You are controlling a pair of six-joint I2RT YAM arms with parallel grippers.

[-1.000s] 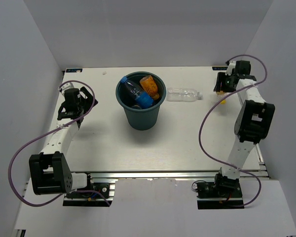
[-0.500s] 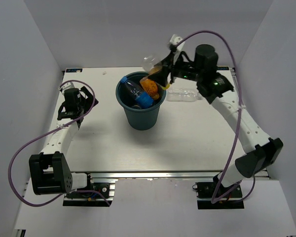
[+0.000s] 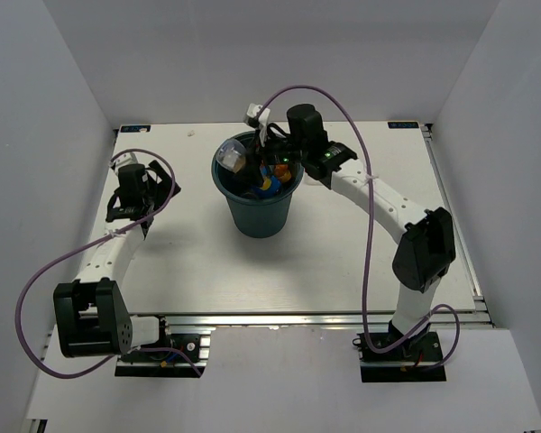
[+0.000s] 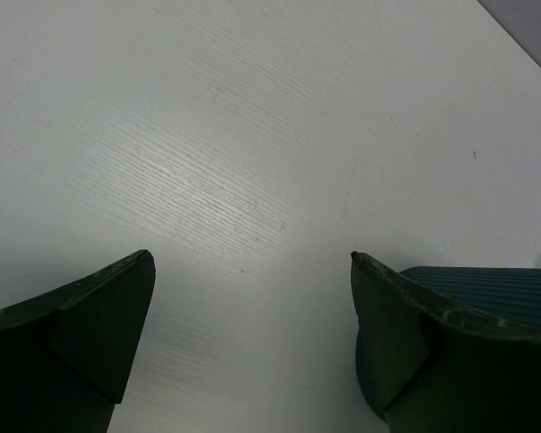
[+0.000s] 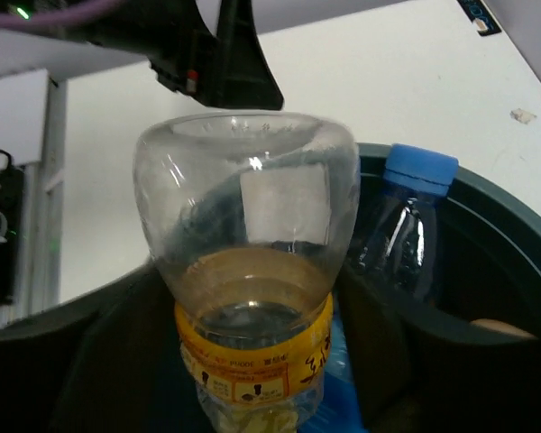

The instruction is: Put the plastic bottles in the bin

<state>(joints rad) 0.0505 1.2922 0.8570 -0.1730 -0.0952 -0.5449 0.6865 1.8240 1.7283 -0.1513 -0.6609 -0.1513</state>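
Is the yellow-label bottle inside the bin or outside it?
Partly in. The bottle has its labelled end below the rim of the bin, clear base poking above.

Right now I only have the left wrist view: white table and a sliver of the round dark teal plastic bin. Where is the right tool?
Observer: The right tool is reaching over the mouth of the round dark teal plastic bin.
Operator: Anything with it?
Observer: A clear plastic bottle with a yellow label sits right in front of it, base pointing up, at the bin's opening. I cannot tell whether it is gripped.
Operator: What's inside?
Observer: A clear plastic bottle with a blue cap leans against the inner wall.
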